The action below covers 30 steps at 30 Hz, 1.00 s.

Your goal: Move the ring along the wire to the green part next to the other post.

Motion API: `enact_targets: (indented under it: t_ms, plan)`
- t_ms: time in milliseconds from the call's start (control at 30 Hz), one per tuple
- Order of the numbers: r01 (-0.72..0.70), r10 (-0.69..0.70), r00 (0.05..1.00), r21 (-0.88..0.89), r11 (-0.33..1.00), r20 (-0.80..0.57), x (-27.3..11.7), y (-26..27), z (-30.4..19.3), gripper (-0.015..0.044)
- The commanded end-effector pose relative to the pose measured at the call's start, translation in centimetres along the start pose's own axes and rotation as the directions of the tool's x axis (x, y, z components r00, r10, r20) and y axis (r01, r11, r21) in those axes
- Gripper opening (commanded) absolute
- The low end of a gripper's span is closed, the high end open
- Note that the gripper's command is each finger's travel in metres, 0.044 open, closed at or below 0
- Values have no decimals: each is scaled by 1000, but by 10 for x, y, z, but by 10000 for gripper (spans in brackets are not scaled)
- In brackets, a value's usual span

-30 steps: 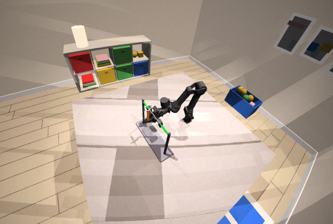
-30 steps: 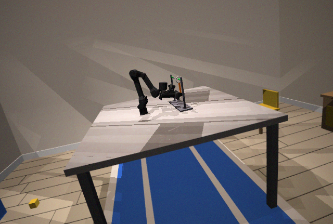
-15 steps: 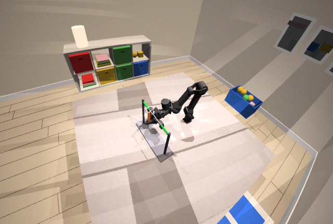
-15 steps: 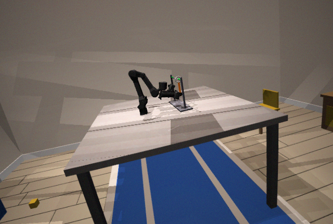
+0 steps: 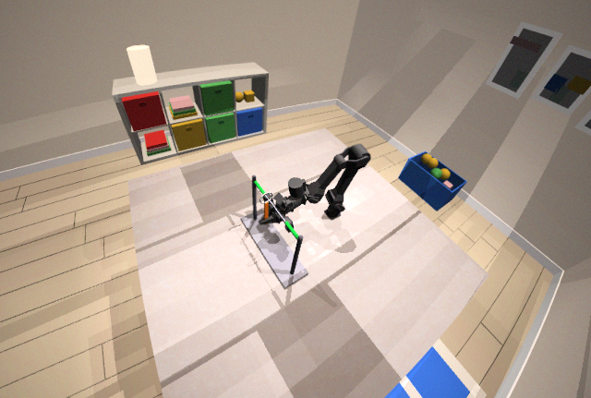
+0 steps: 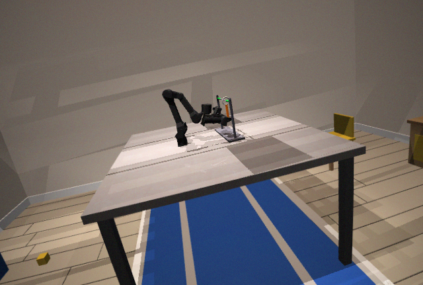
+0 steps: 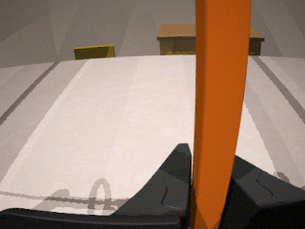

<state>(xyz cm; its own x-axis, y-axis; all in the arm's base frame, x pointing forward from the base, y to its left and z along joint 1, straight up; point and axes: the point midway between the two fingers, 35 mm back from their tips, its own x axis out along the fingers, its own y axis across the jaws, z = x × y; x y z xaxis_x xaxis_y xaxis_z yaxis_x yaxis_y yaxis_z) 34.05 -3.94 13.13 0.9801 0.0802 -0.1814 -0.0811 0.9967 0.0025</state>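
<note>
The white ring is around the wire near the far post, about where the green part meets the thin grey part. The wire seems to pass through it; the gap between them is too small to judge. The orange handle hangs down upright from the ring. My gripper is shut on the handle's lower part, below the wire. The other green part adjoins the near post.
Both posts stand on a flat grey base plate on the table. My arm reaches in from the side, with its forearm beside the wire. A shelf and a blue bin stand away from the table.
</note>
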Motion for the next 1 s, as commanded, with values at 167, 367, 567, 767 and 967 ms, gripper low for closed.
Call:
enact_targets:
  t_ms: [167, 367, 567, 767, 967]
  plan:
    - [-2, 1, 1000, 20, 1000, 9, -1, 10, 3, -150]
    - [-8, 8, 1000, 36, 999, 8, -1, 18, 4, -150]
    - [-15, 14, 1000, 49, 999, 8, 0, 26, 4, -150]
    - [-19, 18, 1000, 51, 999, 8, 0, 32, 5, -150]
    - [-19, 18, 1000, 38, 999, 7, 0, 37, 5, -150]
